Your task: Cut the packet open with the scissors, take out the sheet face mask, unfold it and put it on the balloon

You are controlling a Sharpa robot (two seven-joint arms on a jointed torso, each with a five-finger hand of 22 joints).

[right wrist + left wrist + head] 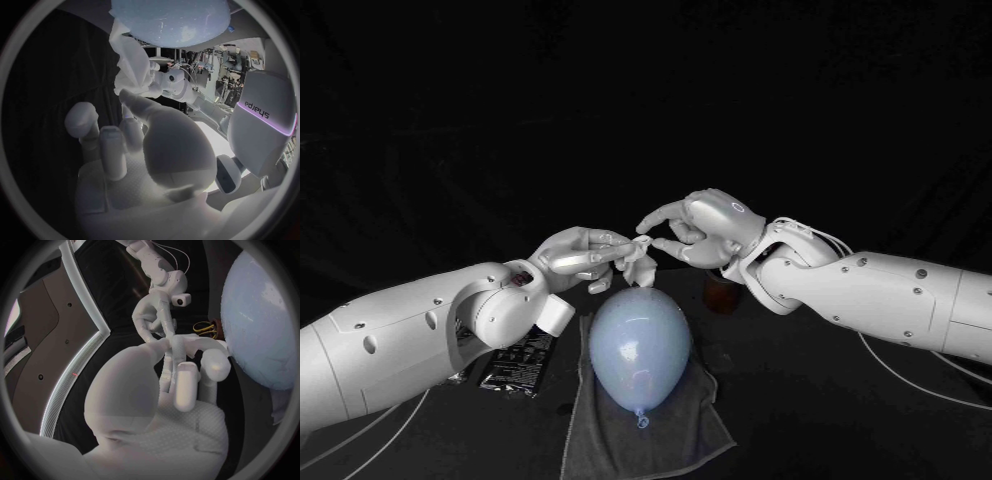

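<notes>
Head view: two white robot arms meet above the middle of a black table [848, 420]. The left hand [581, 255] grips a small, bunched white sheet mask [642, 262], which hangs just above the rounded end of a pale blue balloon [640, 345]. The right hand [692, 230] reaches in with its thumb at the top of the mask, though whether the hand pinches it or only touches it cannot be told. The balloon lies on a grey towel [610, 440], its knot pointing toward the robot. A dark packet [516, 368] lies on the table beside the left arm, near the towel's edge. Behind everything the room is plain darkness. Left wrist view: the left hand's fingers [184, 382] curl closed, the right hand [156, 315] faces them closely, and the balloon [262, 325] bulges just beside them. Right wrist view: the right hand [144, 145] stretches its thumb to the lower edge of the hanging mask [131, 60], with its fingers held apart. The balloon [169, 20] sits just beyond. The step in hand looks like unfolding. It would go best if each hand took a separate edge of one layer, drew apart slowly, and kept the mask clear of the balloon until it is spread, since the thin sheet may cling to itself or tear.
</notes>
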